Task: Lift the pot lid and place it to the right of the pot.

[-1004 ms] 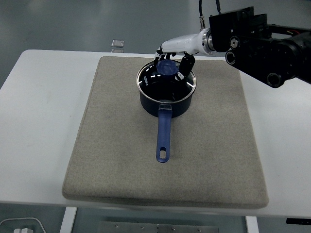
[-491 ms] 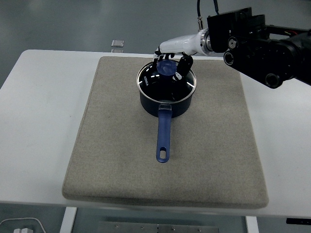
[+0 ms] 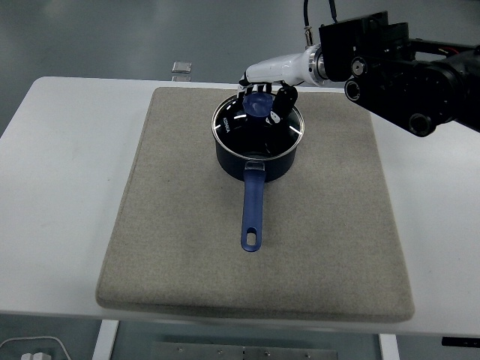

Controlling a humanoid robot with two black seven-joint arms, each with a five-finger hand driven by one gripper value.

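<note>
The lid sits directly under the right hand, with its blue knob caught between the hand's dark fingers, which curl around it in a grip. The lid looks level over the pot, though whether it is clear of the rim cannot be told. The pot's blue handle runs away from the hand toward the desk's near edge, lying on the grey mat. The right arm reaches in from the right edge, wrist bent down, its white forearm sloping to the knob. The hand hides the lid's far rim, and the fingertips behind the knob are hard to make out.
</note>
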